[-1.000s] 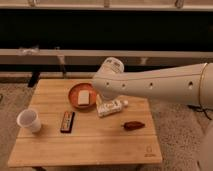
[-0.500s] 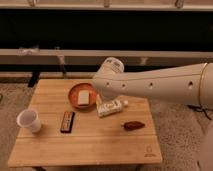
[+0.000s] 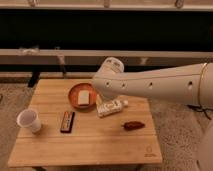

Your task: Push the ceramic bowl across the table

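Ceramic bowl (image 3: 74,93): back left on the table (image 3: 100,142), tan block (image 3: 84,98) inside.
Gripper (image 3: 100,93): raised, in view beside the bowl's right rim; its grip I cannot tell.
White cup (image 3: 29,120): near left edge.

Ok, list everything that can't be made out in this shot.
Camera view throughout.
Gripper: mostly hidden behind the arm's pale end, beside the ceramic bowl's right rim; contact with the bowl unclear.
Bowl's right rim: partly covered by the arm.
White packet: label cannot be read.
Logo on the table: too small to read.
Arm's base: cut off at the right edge.
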